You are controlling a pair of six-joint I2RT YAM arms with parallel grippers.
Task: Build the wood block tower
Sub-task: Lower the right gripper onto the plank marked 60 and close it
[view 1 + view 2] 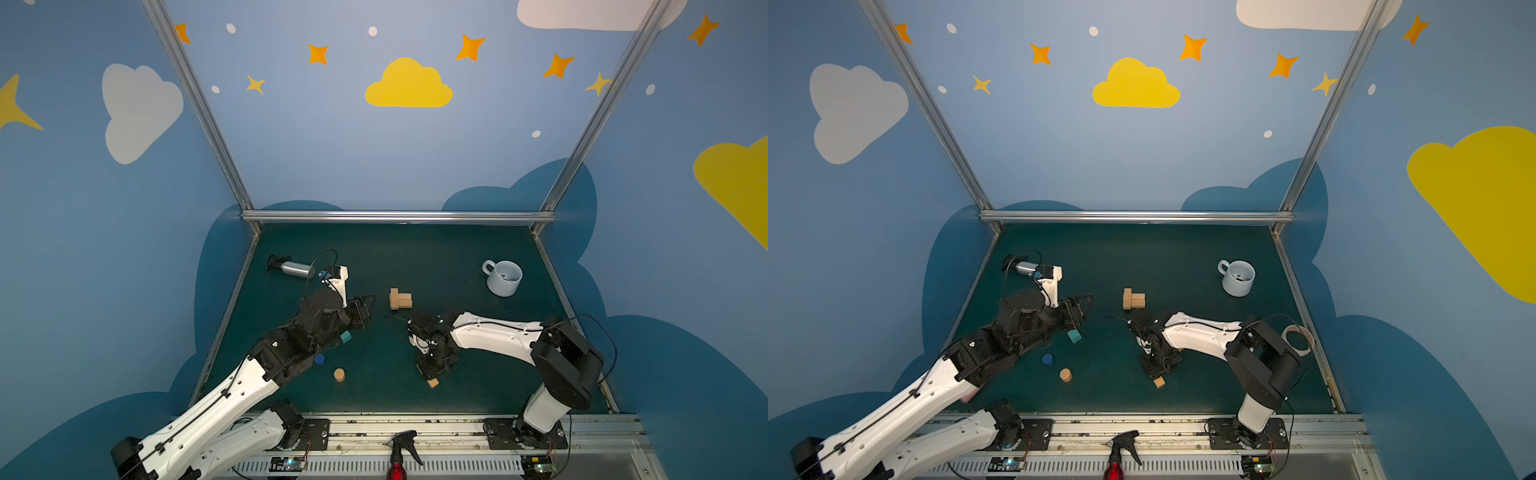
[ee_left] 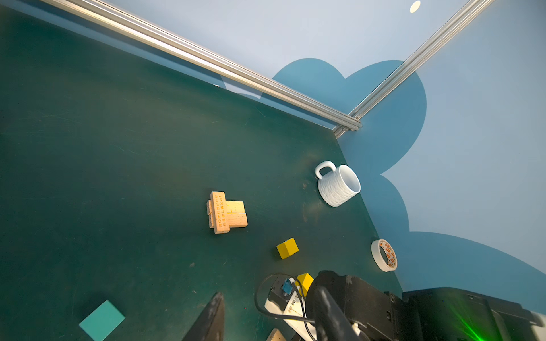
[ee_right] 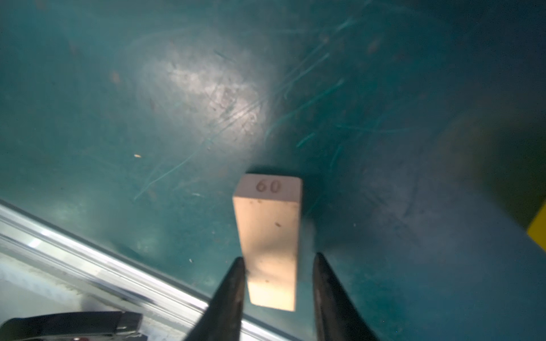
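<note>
Task thing: the fourth tan plank (image 3: 270,236) is seen lying flat on the desk (image 1: 415,257), well apart from the plank stack (image 1: 400,299), on its near side.
Plank stack: three planks are counted, two side by side and one laid crosswise over one end; the other end is left bare.
Right gripper (image 3: 277,265): it is set low astride the plank with the jaws standing narrow. One finger (image 3: 236,283) is at the plank's side and a sliver of desk is seen by the other, so no firm hold is shown.
Left gripper (image 1: 368,309): it is held partly open and empty, just beside the stack on its left.
Risk, skewed close: the plank is likely to be pushed or swivelled if it is met by one finger first.
Risk, end grip: the plank appears to be straddled near one end, so a droop or slip is to be feared once it is lifted.
Risk, placing: the crosswise plank could be nudged off by a low or tilted arrival at the stack.
Risk, crowding: a brush between the arms is possible, as the left gripper is parked close to the stack.
Loose blocks: the teal cube (image 1: 345,336), blue cylinder (image 1: 319,359) and tan cylinder (image 1: 339,375) are found left of the stack and nearer. A yellow cube (image 2: 287,248) is seen near the stack and could be clipped on the way.
</note>
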